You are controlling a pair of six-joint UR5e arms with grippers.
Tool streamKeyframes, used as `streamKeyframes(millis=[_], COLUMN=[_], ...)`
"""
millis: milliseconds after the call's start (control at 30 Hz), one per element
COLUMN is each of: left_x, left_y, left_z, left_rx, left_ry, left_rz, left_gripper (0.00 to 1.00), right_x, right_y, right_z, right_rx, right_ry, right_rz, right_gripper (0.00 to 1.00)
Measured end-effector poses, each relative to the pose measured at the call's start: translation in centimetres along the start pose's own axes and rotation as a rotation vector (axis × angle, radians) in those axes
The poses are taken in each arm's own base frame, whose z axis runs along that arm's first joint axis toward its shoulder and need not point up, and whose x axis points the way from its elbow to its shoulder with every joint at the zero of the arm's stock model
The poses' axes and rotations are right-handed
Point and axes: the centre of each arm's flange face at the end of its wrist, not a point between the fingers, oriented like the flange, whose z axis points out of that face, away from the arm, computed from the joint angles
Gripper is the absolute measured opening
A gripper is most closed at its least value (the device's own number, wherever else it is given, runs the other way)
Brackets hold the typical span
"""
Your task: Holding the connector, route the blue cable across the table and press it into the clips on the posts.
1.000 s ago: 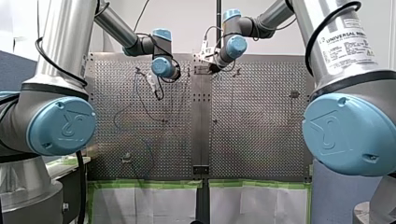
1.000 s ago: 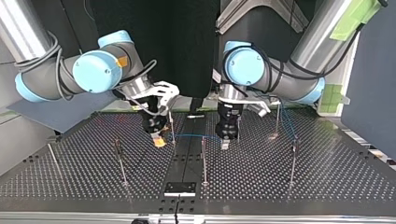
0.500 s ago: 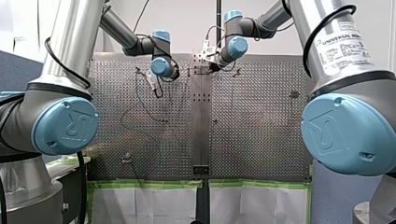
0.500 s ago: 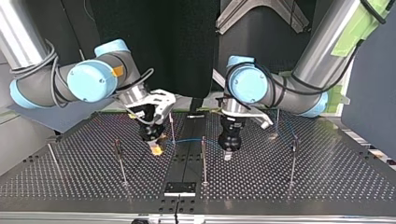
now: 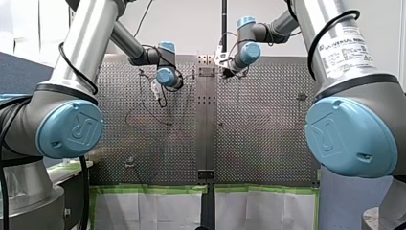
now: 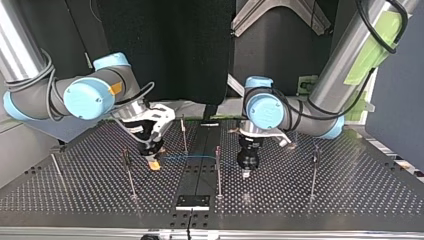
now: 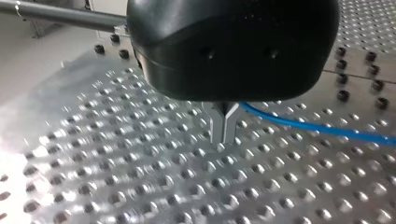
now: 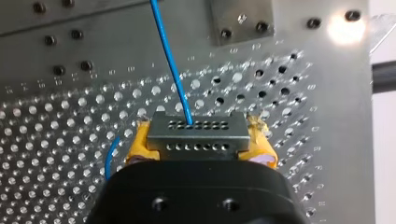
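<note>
In the right wrist view my right gripper [image 8: 198, 156] is shut on the grey connector [image 8: 197, 136], which sits between its yellow pads [image 8: 140, 144]. The blue cable [image 8: 170, 60] leaves the connector and runs ahead over the plate. In the top view that gripper [image 6: 155, 164] hangs low at the left of centre. The cable [image 6: 190, 157] stretches from it past a post [image 6: 218, 170] to my left gripper [image 6: 246, 172]. My left gripper's metal fingers [image 7: 224, 128] are shut just above the plate, and the cable [image 7: 317, 128] comes out from between them to one side.
Thin posts stand on the perforated table [image 6: 300, 200]: one behind the cable [image 6: 184, 132], one at the left [image 6: 129, 172], one at the right [image 6: 313, 172]. A black block [image 6: 192, 201] sits at the near edge. More cable lies slack in the front view [image 5: 143, 112].
In the top view both grippers have come nearer and lower. My right gripper has shifted left with the connector, drawing the cable past the middle post.
</note>
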Motion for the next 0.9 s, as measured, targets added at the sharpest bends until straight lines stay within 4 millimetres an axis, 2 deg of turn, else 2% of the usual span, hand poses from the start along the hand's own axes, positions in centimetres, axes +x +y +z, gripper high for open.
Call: streamKeyframes(millis=[100,133,167,200,233,267,300,333,367,400,433,467,733,900], left_x=[0.3,0.3,0.4,0.4,0.4,0.5,0.5,0.5,0.6,0.6,0.6,0.6,-0.6,-1.4], left_y=[0.3,0.4,0.4,0.5,0.5,0.5,0.5,0.5,0.4,0.3,0.3,0.2,-0.7,-1.6], left_z=[0.0,0.0,0.0,-0.1,-0.1,-0.2,-0.2,-0.3,-0.4,-0.5,-0.5,-0.7,-2.3,-4.2], left_rx=[-0.01,-0.012,-0.015,-0.017,-0.018,-0.019,-0.02,-0.02,-0.02,-0.02,-0.021,-0.022,-0.015,0.0], left_ry=[0.015,0.019,0.025,0.029,0.033,0.038,0.041,0.045,0.051,0.055,0.06,0.068,0.107,0.139], left_rz=[0.004,0.006,0.007,0.007,0.007,0.004,0.001,-0.002,-0.006,-0.007,-0.007,-0.006,0.005,0.01], left_gripper=[0.01,0.3,0.39,0.39,0.53,0.61,0.61,0.71,0.85,0.85,0.96,1.0,1.0,1.0], right_x=[0.0,-0.1,0.0,0.0,0.0,0.0,0.0,0.0,0.0,0.0,0.0,0.0,0.0,0.0], right_y=[0.4,0.5,0.6,0.7,0.8,0.8,0.9,0.9,1.0,1.0,1.0,1.0,1.0,0.8], right_z=[0.1,0.2,0.2,0.2,0.2,0.2,0.2,0.2,0.2,0.2,0.2,0.2,0.2,0.2], right_rx=[-0.002,-0.002,-0.003,-0.003,-0.003,-0.004,-0.004,-0.005,-0.005,-0.005,-0.005,-0.005,-0.003,0.0], right_ry=[-0.001,-0.001,-0.001,-0.001,-0.001,-0.001,-0.001,-0.001,-0.001,-0.002,-0.002,-0.002,-0.003,-0.004], right_rz=[0.0,0.0,0.0,0.0,-0.001,-0.001,-0.002,-0.002,-0.003,-0.003,-0.003,-0.004,-0.005,-0.006], right_gripper=[0.0,0.0,0.0,0.0,0.0,0.0,0.0,0.0,0.0,0.0,0.0,0.0,0.0,0.0])
